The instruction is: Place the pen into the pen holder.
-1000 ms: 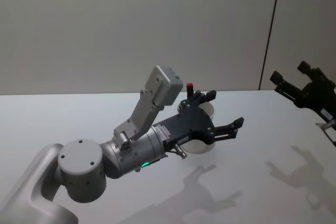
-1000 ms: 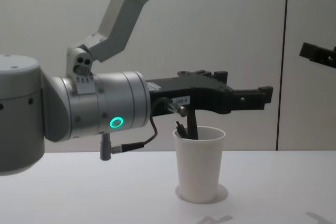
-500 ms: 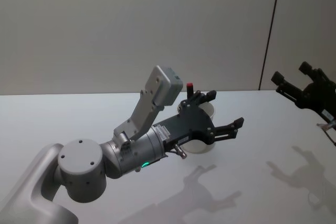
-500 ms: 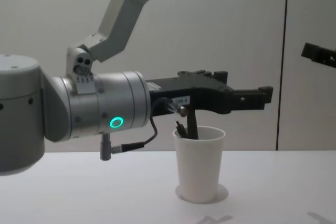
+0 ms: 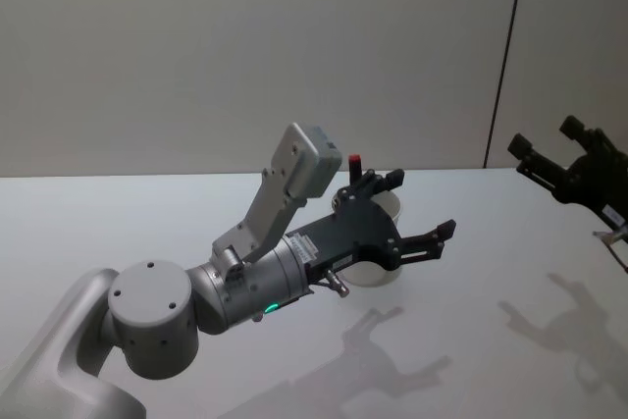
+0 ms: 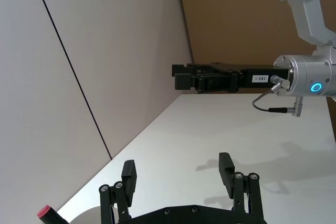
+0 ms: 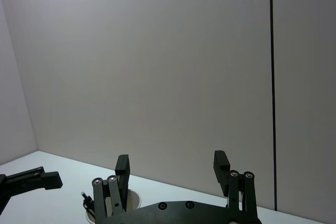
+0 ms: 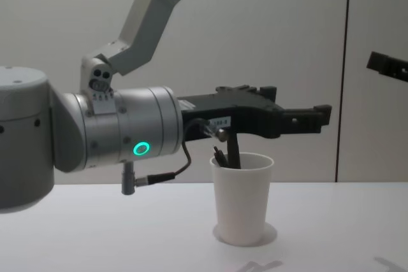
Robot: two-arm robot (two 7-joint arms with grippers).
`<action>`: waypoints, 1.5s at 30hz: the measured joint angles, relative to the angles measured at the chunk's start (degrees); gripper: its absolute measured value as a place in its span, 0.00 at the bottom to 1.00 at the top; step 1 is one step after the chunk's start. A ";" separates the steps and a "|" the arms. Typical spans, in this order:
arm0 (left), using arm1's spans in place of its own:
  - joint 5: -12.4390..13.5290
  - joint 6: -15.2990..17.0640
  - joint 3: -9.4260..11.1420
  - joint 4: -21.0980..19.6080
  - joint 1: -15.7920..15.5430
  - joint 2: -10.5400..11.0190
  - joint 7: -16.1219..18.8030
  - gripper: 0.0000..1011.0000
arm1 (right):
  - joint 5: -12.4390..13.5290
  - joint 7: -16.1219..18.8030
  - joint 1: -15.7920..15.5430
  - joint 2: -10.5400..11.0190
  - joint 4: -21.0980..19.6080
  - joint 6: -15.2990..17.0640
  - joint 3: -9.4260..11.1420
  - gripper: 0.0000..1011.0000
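The pen holder, a white paper cup, stands on the table in the chest view. A dark pen stands inside it, leaning on the rim. Its red cap pokes up behind my left gripper in the head view. A second thin dark stick leans in the cup beside it. My left gripper hovers just above the cup, open, holding nothing. In the left wrist view its fingers are spread, with the red cap off to one side. My right gripper hangs open at the far right.
The white table runs back to a plain wall. In the right wrist view, the open right gripper looks toward the cup rim and the left gripper's finger. My left arm's big grey wrist fills the left foreground.
My right gripper has drifted very slightly to the right. The left gripper, the cup and the pen have stayed put.
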 joint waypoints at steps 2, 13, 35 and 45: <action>0.00 -0.01 0.01 -0.01 0.06 0.07 0.19 0.99 | -0.10 -0.15 -0.11 -0.02 -0.11 0.04 0.00 0.99; -0.12 -0.52 0.63 -1.37 1.43 1.53 5.50 0.99 | -4.69 -5.74 -3.91 -1.00 -4.37 1.82 -0.95 0.99; -0.55 -2.30 2.45 -5.71 5.87 6.23 22.23 0.99 | -17.48 -21.33 -14.37 -3.72 -16.12 6.76 -3.61 0.99; -0.71 -3.08 3.27 -7.60 7.84 8.31 29.68 0.99 | -18.66 -22.80 -15.36 -3.98 -17.16 7.23 -3.86 0.99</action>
